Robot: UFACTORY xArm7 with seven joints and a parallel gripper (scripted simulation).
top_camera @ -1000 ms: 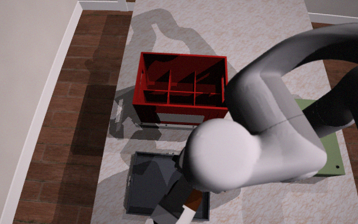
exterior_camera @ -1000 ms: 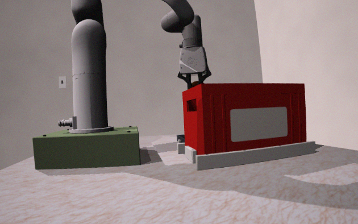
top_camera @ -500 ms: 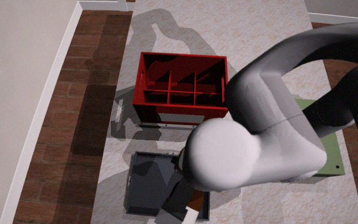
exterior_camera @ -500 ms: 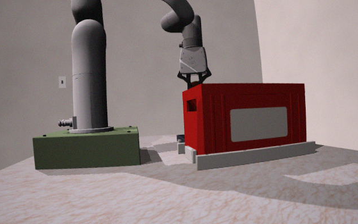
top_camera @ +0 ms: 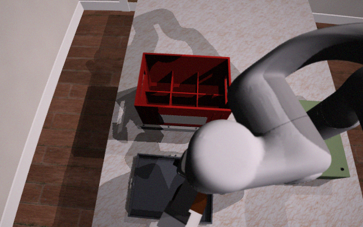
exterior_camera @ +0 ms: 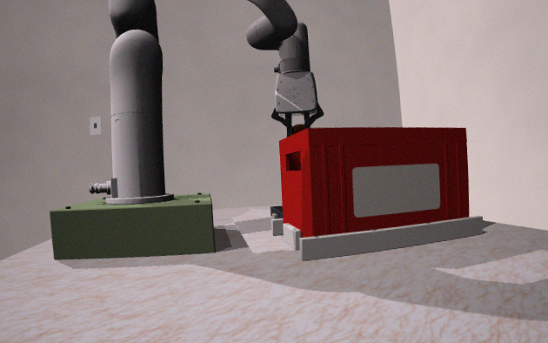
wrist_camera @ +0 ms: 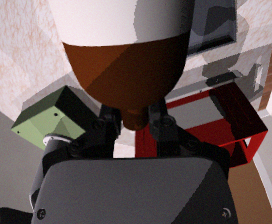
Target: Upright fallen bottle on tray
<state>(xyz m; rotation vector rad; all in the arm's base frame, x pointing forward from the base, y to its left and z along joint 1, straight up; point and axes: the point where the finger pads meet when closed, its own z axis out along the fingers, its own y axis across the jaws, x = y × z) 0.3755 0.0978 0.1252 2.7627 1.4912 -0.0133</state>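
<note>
The gripper (exterior_camera: 297, 127) (wrist_camera: 135, 119) is shut on the neck of the brown bottle (top_camera: 199, 202) (wrist_camera: 127, 72), which has a white label band. In the wrist view the neck sits between the fingers and the body extends away from them. In the top view the bottle overlaps the right front part of the dark grey tray (top_camera: 152, 201) (exterior_camera: 277, 211) (wrist_camera: 207, 42), and its lower end runs out of frame. The arm hides the gripper there. In the exterior view the crate hides most of the bottle. Its base, exact tilt and any contact with the tray cannot be seen.
The red crate (top_camera: 187, 108) (exterior_camera: 452, 183) (wrist_camera: 237, 132) stands level behind the tray, with empty compartments in view and low grey strips (exterior_camera: 387, 239) around its foot. The green robot base (top_camera: 335, 155) (exterior_camera: 130, 235) (wrist_camera: 49, 115) stands to the right in the top view.
</note>
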